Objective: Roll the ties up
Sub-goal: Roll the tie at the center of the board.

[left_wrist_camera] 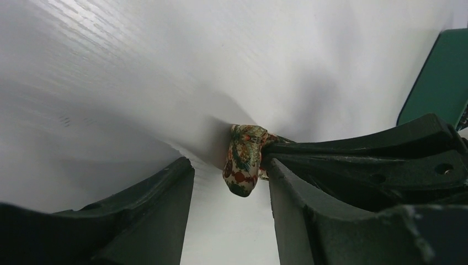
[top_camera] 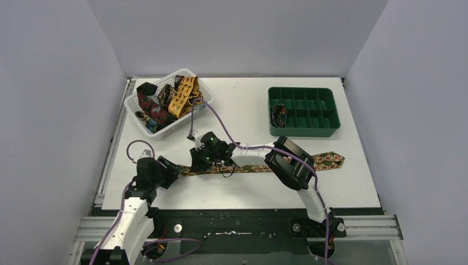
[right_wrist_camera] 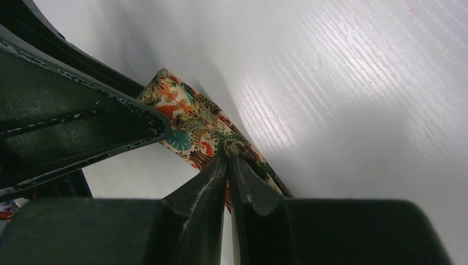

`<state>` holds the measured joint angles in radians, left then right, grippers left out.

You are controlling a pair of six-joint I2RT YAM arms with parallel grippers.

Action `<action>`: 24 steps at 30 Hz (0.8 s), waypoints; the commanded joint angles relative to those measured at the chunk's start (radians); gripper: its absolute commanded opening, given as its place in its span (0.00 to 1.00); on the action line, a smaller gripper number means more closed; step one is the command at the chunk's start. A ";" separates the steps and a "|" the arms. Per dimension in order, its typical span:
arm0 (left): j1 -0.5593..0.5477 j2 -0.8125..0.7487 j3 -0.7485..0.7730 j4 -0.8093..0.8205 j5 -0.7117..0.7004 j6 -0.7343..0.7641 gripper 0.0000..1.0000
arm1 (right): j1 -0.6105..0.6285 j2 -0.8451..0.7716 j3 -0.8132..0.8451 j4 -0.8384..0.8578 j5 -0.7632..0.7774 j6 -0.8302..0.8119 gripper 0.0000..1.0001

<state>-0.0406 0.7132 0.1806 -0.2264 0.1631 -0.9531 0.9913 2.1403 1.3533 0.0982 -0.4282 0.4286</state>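
A brown-orange multicolour tie (top_camera: pixel 323 160) lies flat across the table's near middle, wide end to the right. My right gripper (top_camera: pixel 197 164) is shut on its narrow left part; in the right wrist view the fingertips (right_wrist_camera: pixel 218 165) pinch the bunched patterned fabric (right_wrist_camera: pixel 185 124). My left gripper (top_camera: pixel 175 170) is open just left of it. In the left wrist view the tie's folded end (left_wrist_camera: pixel 243 163) hangs between my open fingers (left_wrist_camera: pixel 165 193), close to the right one. A small tie coil (top_camera: pixel 278 115) sits in the green tray.
A white basket (top_camera: pixel 132 106) at the back left holds several loose ties, dark red and mustard yellow (top_camera: pixel 185 94). A green divided tray (top_camera: pixel 302 110) stands at the back right; its corner shows in the left wrist view (left_wrist_camera: pixel 441 77). Purple cables loop near both arms.
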 commanded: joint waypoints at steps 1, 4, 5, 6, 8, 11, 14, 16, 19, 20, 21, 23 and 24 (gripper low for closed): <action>0.007 0.002 -0.036 0.141 0.054 0.005 0.49 | 0.008 0.017 0.029 -0.017 0.027 -0.014 0.11; 0.007 0.011 -0.039 0.159 0.039 0.047 0.49 | 0.009 0.020 0.034 -0.023 0.024 -0.016 0.11; 0.007 0.018 -0.036 0.160 0.035 0.057 0.48 | 0.009 0.020 0.034 -0.024 0.022 -0.016 0.11; 0.007 0.024 -0.033 0.163 0.031 0.069 0.48 | 0.009 0.020 0.034 -0.025 0.021 -0.016 0.11; 0.007 0.045 -0.027 0.189 0.040 0.097 0.46 | 0.007 0.020 0.040 -0.026 0.011 -0.016 0.11; 0.007 0.087 -0.015 0.209 0.039 0.144 0.40 | 0.000 0.017 0.067 -0.037 -0.026 -0.011 0.12; 0.007 0.134 -0.005 0.251 0.050 0.178 0.33 | -0.013 -0.005 0.111 -0.066 -0.064 -0.020 0.15; 0.007 0.163 0.002 0.273 0.069 0.192 0.26 | -0.019 -0.038 0.132 -0.088 -0.064 -0.031 0.21; 0.007 0.181 0.012 0.272 0.077 0.204 0.15 | -0.036 -0.104 0.106 -0.089 -0.025 -0.025 0.24; 0.007 0.178 0.013 0.269 0.076 0.205 0.11 | -0.040 -0.119 0.096 -0.094 -0.008 -0.026 0.24; 0.007 0.172 0.012 0.265 0.073 0.203 0.07 | -0.043 -0.130 0.090 -0.132 0.008 -0.031 0.24; 0.007 0.149 0.010 0.252 0.058 0.201 0.00 | -0.043 -0.143 0.070 -0.169 0.021 -0.050 0.24; 0.007 0.134 0.010 0.242 0.049 0.197 0.00 | -0.042 -0.152 0.054 -0.177 0.023 -0.054 0.24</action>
<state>-0.0372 0.8848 0.1532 0.0010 0.2203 -0.7803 0.9596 2.0903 1.4391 -0.0307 -0.4473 0.4072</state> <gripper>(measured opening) 0.032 0.240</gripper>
